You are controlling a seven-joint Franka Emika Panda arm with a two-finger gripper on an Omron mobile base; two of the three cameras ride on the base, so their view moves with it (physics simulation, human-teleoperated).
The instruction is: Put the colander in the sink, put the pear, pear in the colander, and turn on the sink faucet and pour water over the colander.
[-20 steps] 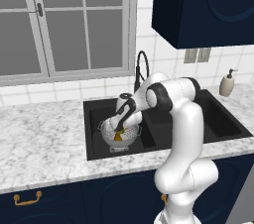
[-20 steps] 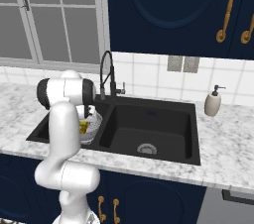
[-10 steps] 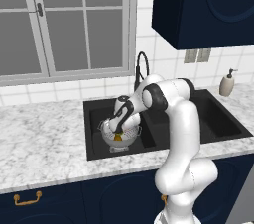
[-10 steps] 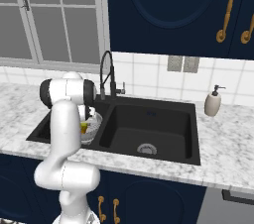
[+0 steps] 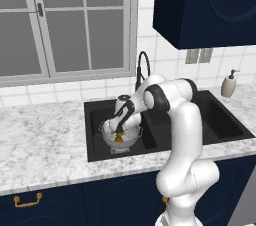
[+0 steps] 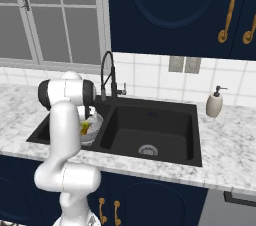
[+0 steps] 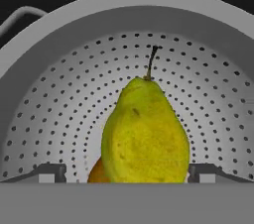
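The silver colander [image 5: 132, 141] [image 6: 98, 121] [image 7: 59, 109] sits in the left basin of the black sink [image 5: 97, 112] [image 6: 150, 125]. My gripper [image 5: 119, 129] [image 7: 127, 173] reaches down into it and stands open. The yellow-green pear [image 7: 146, 134] [image 6: 85, 129] lies between the fingertips [image 7: 52, 171], with a gap on its left side. The brownish-orange pear [image 7: 96, 173] [image 5: 118, 138] rests on the colander's bottom, mostly hidden behind the yellow-green one. The black gooseneck faucet [image 5: 142, 62] [image 6: 106, 65] stands behind the basins, and no water runs from it.
A beige soap dispenser [image 5: 228, 86] [image 6: 214, 104] stands on the marble counter to the right of the sink. A window is above the left counter, and dark blue cabinets hang above on the right.
The hand has dipped a little lower and leftward into the colander. The colander and the base have not moved.
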